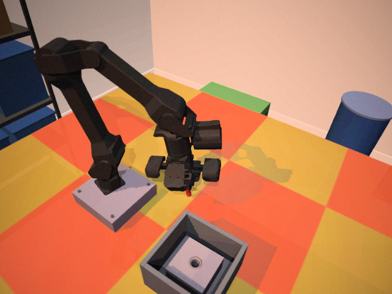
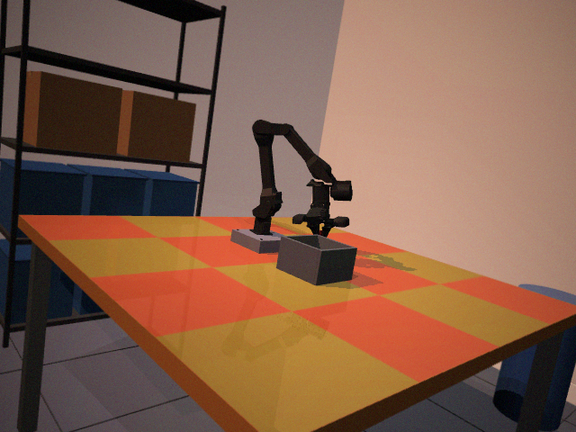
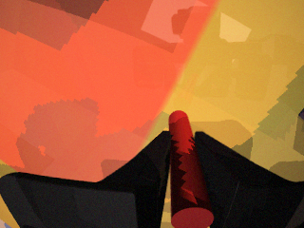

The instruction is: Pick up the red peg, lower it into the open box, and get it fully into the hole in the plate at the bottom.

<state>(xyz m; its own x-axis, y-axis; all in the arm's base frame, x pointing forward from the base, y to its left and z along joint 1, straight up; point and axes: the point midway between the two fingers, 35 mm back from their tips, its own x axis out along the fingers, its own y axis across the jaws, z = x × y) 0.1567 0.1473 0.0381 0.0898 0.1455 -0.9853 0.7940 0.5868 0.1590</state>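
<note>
The red peg [image 1: 188, 192] [image 3: 181, 142] stands roughly upright between the fingertips, with a slight lean in the top view. My gripper [image 1: 187, 188] [image 2: 320, 233] [image 3: 181, 138] points down and is shut on the peg, low over the table behind the box. Its body hides most of the peg in the top view; whether the peg's lower end touches the table cannot be told. The grey open box [image 1: 158, 281] [image 2: 297, 260] stands nearer to the top and exterior views. The pale plate [image 1: 182, 254] lies at its bottom, and its round hole [image 1: 195, 263] is empty.
The arm's pale base block [image 1: 126, 197] [image 2: 248, 241] stands beside the gripper. The box walls rise around the plate. A green block [image 1: 237, 98] and a blue drum [image 1: 354, 129] [image 2: 530, 372] are beyond the table edge. A shelf rack [image 2: 116, 69] stands behind.
</note>
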